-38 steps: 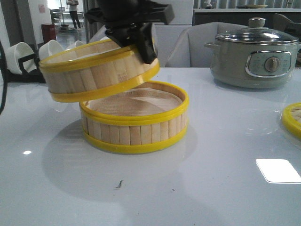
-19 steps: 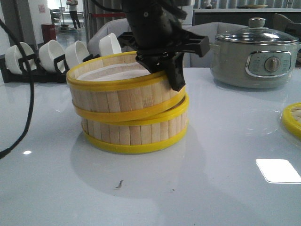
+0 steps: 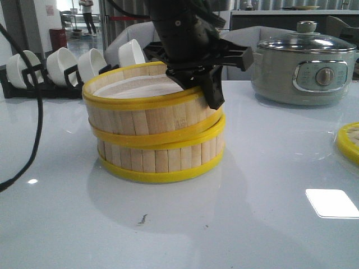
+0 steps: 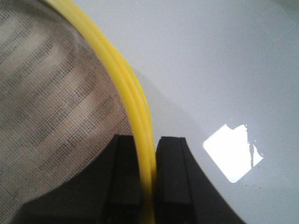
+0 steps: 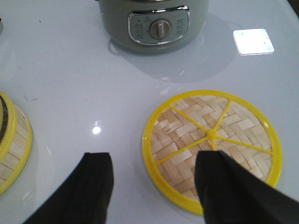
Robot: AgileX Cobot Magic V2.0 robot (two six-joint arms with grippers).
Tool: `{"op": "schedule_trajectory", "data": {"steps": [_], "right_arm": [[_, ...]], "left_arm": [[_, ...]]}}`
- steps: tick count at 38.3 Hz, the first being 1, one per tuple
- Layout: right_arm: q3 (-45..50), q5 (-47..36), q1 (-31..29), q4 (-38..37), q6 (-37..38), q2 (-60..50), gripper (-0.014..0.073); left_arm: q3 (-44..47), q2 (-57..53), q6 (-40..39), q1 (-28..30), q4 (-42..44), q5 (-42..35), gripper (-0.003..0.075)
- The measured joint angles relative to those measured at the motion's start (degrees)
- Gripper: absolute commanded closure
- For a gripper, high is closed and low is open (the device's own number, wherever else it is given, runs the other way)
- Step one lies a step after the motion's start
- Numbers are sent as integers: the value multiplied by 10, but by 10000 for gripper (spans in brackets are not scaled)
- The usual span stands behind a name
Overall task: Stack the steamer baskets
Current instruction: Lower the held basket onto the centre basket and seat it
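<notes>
Clamping the tilted upper basket (image 3: 143, 109) rim at frame centre, our left gripper (image 3: 210, 92) risks jamming it crooked on release.

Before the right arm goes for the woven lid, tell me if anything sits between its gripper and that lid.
Nothing visible does. The right gripper hangs open over bare table, and the woven lid lies flat just ahead of its fingers, apart from the electric pot.
</notes>
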Motion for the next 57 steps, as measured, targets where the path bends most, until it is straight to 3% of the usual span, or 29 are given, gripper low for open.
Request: {"op": "schedule_trajectory", "data": {"steps": [57], "right_arm": [[0,4,0,2,0,0,97]], "left_arm": [[0,0,-2,0,-25,-16,636]]}}
